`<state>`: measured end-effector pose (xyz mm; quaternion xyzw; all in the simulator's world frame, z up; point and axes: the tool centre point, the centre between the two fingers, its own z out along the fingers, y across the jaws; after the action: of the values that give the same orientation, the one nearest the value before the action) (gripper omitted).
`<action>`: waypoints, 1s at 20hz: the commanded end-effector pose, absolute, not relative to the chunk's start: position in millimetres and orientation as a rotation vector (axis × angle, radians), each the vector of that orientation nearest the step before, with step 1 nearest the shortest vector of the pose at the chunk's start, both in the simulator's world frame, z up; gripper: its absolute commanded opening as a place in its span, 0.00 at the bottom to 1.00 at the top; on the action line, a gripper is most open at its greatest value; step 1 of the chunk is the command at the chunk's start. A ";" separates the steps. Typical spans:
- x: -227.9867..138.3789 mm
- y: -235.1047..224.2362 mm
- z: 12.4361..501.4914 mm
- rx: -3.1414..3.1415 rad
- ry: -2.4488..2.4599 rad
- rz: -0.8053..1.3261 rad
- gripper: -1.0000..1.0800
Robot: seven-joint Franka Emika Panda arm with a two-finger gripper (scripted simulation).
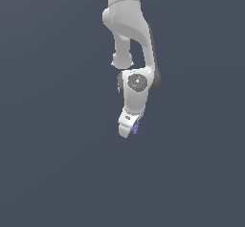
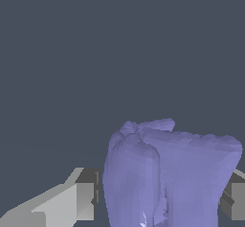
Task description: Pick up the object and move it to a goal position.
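Pincer [image 1: 130, 129] grasps the lavender-blue object [image 2: 167, 178] between its fingers [image 2: 79, 199], hiding most of it in the exterior view.

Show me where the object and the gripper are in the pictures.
object [image 2: 167, 173]: wrist view, on its ridged lavender front face.
gripper [image 1: 128, 130]: exterior view, at the fingertips beside the object.
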<state>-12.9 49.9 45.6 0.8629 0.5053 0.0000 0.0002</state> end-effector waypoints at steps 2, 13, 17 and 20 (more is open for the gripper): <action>-12.9 50.4 44.8 2.710 1.588 0.000 0.00; -17.1 52.6 46.7 2.710 1.587 0.001 0.00; -27.2 59.1 49.3 2.710 1.587 0.001 0.00; -39.0 66.8 52.4 2.710 1.587 0.001 0.00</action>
<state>-33.2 62.7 50.7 0.8631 0.5050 0.0000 0.0004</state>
